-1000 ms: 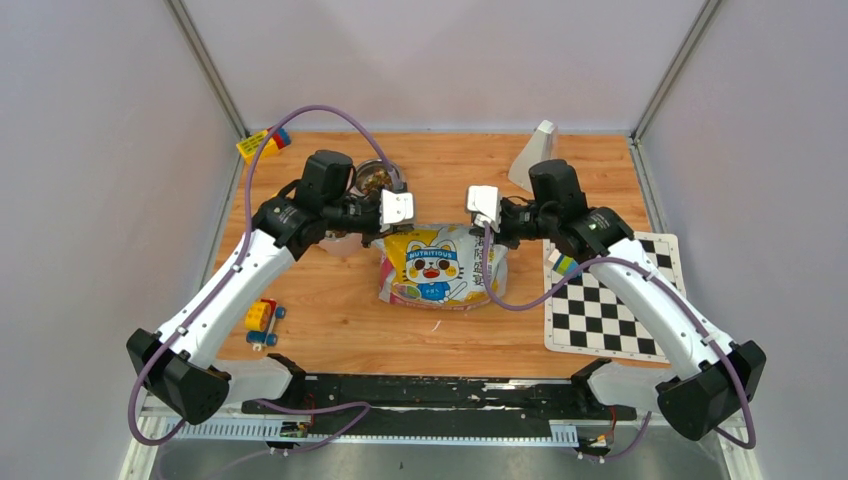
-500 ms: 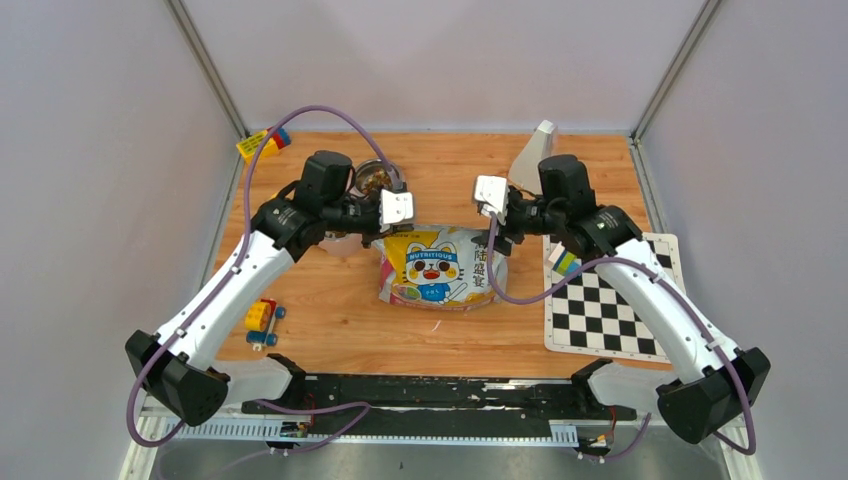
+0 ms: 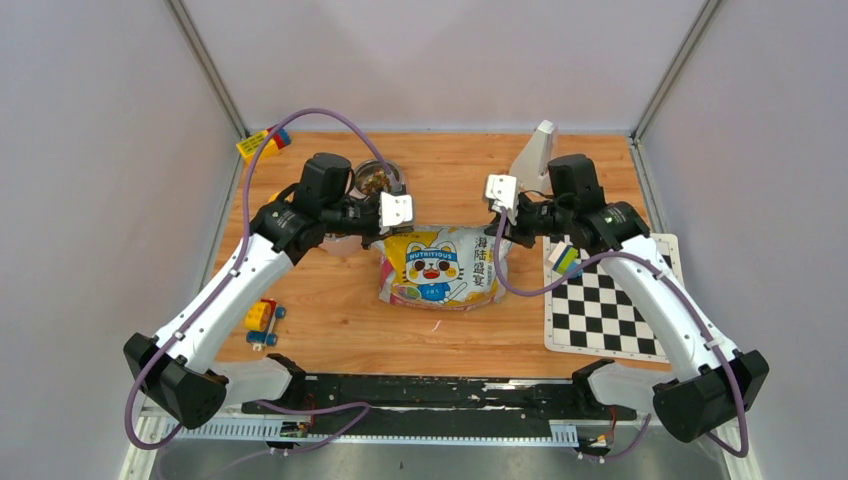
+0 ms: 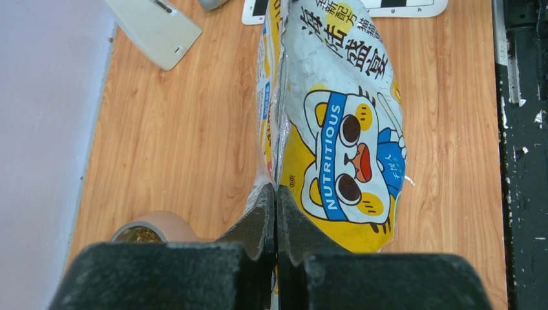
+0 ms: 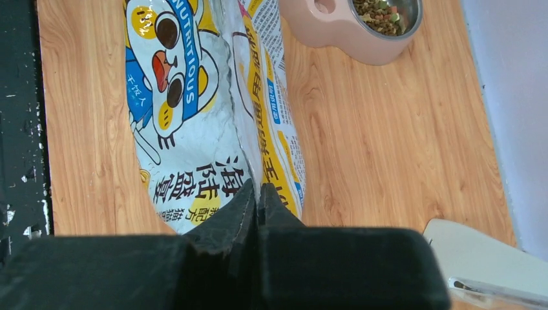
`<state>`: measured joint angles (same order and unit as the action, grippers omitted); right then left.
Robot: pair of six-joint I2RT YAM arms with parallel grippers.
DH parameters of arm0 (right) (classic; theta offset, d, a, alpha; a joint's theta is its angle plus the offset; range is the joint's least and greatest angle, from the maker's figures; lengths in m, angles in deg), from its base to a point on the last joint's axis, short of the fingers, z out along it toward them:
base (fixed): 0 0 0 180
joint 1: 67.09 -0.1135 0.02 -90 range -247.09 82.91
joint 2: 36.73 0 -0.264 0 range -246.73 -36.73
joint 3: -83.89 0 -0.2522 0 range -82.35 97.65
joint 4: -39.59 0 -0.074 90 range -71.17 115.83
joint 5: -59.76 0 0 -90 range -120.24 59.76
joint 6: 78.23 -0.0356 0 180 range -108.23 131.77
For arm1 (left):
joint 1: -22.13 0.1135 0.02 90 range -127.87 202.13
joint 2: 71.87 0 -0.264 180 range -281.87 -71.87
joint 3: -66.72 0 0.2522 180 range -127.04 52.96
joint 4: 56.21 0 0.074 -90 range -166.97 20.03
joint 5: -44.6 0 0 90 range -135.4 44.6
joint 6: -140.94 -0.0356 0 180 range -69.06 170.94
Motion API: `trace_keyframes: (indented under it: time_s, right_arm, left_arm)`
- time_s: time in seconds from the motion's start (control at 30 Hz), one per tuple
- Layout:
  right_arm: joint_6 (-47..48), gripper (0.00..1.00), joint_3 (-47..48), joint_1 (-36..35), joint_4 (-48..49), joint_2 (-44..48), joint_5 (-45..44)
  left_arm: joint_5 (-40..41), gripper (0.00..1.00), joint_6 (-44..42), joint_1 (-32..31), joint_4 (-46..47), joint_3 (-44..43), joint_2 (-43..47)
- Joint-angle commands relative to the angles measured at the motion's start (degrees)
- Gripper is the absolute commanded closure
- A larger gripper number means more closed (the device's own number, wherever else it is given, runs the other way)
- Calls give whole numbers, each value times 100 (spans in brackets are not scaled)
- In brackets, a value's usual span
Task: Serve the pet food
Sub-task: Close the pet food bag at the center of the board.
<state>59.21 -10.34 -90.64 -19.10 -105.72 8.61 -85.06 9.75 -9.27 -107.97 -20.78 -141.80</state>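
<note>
**Pet food bag (image 3: 440,265) pinched upright at both top corners, centre of the table (image 3: 330,300).**

Nearest the near edge lie a toy block car (image 3: 260,320) on the left and a checkerboard mat (image 3: 600,305) at the right edge; neither is involved. Behind them the bag stands on its base, cartoon face toward the near edge. The left gripper (image 4: 276,194) is fully closed on the bag's top seam at the left corner. The right gripper (image 5: 258,188) is likewise closed, the seam running into its tips at the right corner. Opposed pinches keep the bag erect and its mouth taut, presumably for opening or tipping. Beyond the left gripper, toward the far-left corner, the pink bowl (image 5: 304,29) holds pet food (image 5: 381,11) in its steel cup.
</note>
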Motion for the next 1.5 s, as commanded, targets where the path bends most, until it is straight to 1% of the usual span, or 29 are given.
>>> trace_keyframes:
  time_s: [0.0,0.07,0.13,0.17,0.2,0.23,0.27,0.33,0.37,0.43,0.5,0.6,0.67,0.73,0.8,0.83,0.9,0.93,1.07,1.17,1.2,1.23,1.27,1.3,1.37,1.47]
  right_arm:
    - [213,100,348,61,-158,-89,60]
    - [270,100,290,61,-101,0,10]
    - [111,100,237,105,184,95,-82]
    - [85,95,249,135,244,107,-106]
    - [74,75,260,152,253,124,-137]
    - [107,61,250,169,249,154,-160]
    - [171,54,200,186,248,213,-165]
    - [321,43,68,224,249,361,-170]
    - [384,40,-7,254,248,438,-172]
    - [538,39,-148,329,221,571,-199]
    - [669,40,-282,375,212,672,-235]
    - [814,46,-408,386,207,760,-269]
    - [1117,49,-565,385,266,873,-274]
    - [1276,63,-741,386,459,1048,-301]
    - [1366,72,-857,386,640,1156,-281]
    - [1445,80,-896,386,699,1194,-258]
    - [1483,98,-906,375,821,1201,-276]
    - [1506,100,-881,377,831,1186,-303]
    - [1614,100,-835,369,895,1201,-335]
    - [1424,100,-769,371,1033,1201,-369]
    - [1347,97,-767,373,1049,1202,-353]
    - [1305,79,-762,374,1032,1208,-309]
    - [1295,58,-752,366,992,1219,-216]
    - [1280,50,-750,368,957,1228,-76]
    - [1100,44,-722,328,971,1189,205]
    - [1027,42,-809,82,1176,1130,150]
  left_arm:
    - [-84,100,90,16,163,-35,223]
    - [-70,100,79,20,143,-36,237]
    - [-67,100,76,20,138,-26,252]
    - [-63,100,72,26,140,-27,252]
    - [-67,100,68,32,137,-22,245]
    - [-63,100,72,31,138,-26,240]
    - [-54,100,77,30,136,-26,240]
    - [-51,100,84,29,148,-27,247]
    - [-46,100,84,35,147,-29,250]
    - [-33,100,85,37,147,-27,264]
    - [-29,100,77,46,156,-25,275]
    - [-46,100,90,47,159,-26,263]
    - [-57,100,105,47,174,-35,253]
    - [-59,100,110,52,172,-40,246]
    - [-52,100,111,52,158,-45,243]
    - [-51,100,111,53,155,-49,243]
    - [-51,100,118,55,153,-57,228]
    - [-55,100,119,55,146,-67,222]
    - [-64,100,113,56,140,-80,194]
    - [-55,100,118,63,135,-92,182]
    - [-57,100,115,68,135,-100,182]
    - [-55,100,122,71,135,-116,182]
    - [-38,100,127,72,135,-120,182]
    - [-36,100,128,77,130,-129,182]
    - [-52,100,129,81,141,-136,182]
    - [-80,100,158,86,146,-141,160]
